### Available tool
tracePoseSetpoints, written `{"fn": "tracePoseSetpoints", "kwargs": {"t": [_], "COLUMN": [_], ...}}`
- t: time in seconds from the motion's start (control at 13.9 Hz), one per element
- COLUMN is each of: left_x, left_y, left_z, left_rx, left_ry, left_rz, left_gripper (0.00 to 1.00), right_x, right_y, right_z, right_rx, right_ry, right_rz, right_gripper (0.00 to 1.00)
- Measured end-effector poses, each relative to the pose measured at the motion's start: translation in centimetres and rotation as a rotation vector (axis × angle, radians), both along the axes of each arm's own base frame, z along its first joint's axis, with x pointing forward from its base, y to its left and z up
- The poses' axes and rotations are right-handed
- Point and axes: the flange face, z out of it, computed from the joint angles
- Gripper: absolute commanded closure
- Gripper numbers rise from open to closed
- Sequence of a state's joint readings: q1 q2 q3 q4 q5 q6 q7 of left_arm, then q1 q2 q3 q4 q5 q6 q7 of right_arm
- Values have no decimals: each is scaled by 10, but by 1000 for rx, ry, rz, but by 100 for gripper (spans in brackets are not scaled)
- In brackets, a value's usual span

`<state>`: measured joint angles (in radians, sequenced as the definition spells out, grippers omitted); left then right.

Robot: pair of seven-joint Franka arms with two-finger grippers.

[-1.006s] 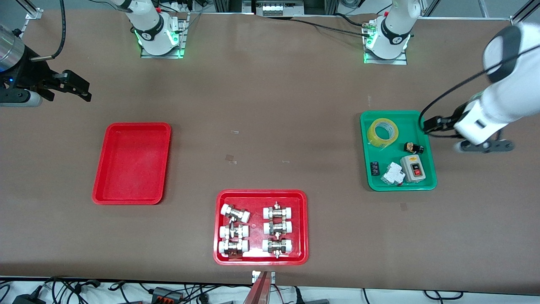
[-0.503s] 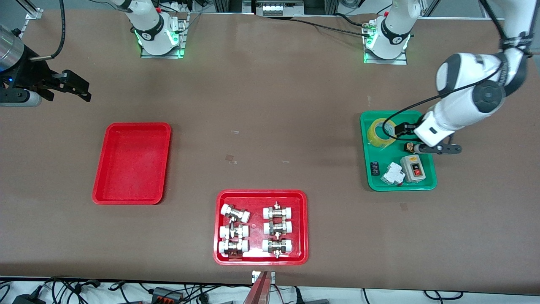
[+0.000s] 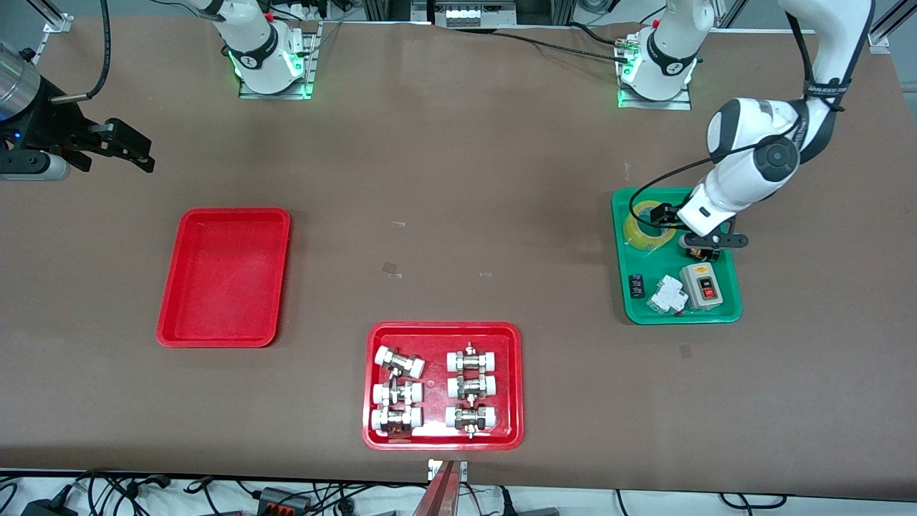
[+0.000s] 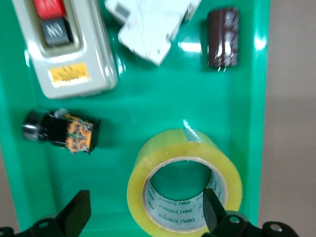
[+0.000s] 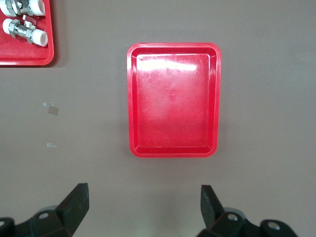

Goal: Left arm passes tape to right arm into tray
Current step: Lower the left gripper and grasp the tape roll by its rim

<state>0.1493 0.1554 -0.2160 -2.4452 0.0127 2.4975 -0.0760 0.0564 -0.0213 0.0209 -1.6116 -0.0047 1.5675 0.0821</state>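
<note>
The left claw (image 4: 143,217) hangs wide open over the green tray (image 3: 731,304), holding nothing. In the left wrist view one finger (image 4: 74,217) stands over bare tray floor, the other (image 4: 213,213) over the far side of the tape's ring. The tape (image 3: 641,229) lies flat in the green tray, at the end farther from the front camera, its hole up. It sits close to the tray's rim on the side toward the right arm's end, with open floor on its other side. A small black-and-orange part (image 4: 61,132) lies near it, apart from it. The grey switch box (image 3: 702,285), a white breaker (image 3: 666,294) and a dark capacitor (image 3: 636,284) fill the tray's nearer end.

The right arm waits, its claw (image 3: 118,147) wide open and empty above bare worktop (image 3: 458,179) at its own end. The red tray (image 3: 226,276) lies empty, with bare worktop on all sides. A second red tray (image 3: 443,437) of metal fittings (image 3: 469,387) lies near the worktop's front edge, well apart from both other trays.
</note>
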Motion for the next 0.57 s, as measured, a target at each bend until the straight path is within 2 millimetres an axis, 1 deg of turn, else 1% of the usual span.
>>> {"fn": "tracePoseSetpoints", "kwargs": {"t": [0.07,0.29,0.36,0.43,0.5,0.57], "left_x": [-2,-6,-6,-7,-7,-7], "left_y": [0,-1,-2,-2,-2,-2], "left_z": [-7,-20,-23,-25,-27,-30], "left_rx": [-3,-7,-8,-6,-3,-1], "left_ry": [4,25,30,32,30,30], "left_rz": [1,0,-3,-9,-16,-22], "left_gripper": [0,0,8,20,34,55], "right_x": [0,0,0,0,0,0], "right_y": [0,0,0,0,0,0], "right_z": [0,0,0,0,0,0], "right_rx": [0,0,0,0,0,0], "right_ry": [0,0,0,0,0,0], "right_rz": [0,0,0,0,0,0], "right_gripper": [0,0,0,0,0,0]}}
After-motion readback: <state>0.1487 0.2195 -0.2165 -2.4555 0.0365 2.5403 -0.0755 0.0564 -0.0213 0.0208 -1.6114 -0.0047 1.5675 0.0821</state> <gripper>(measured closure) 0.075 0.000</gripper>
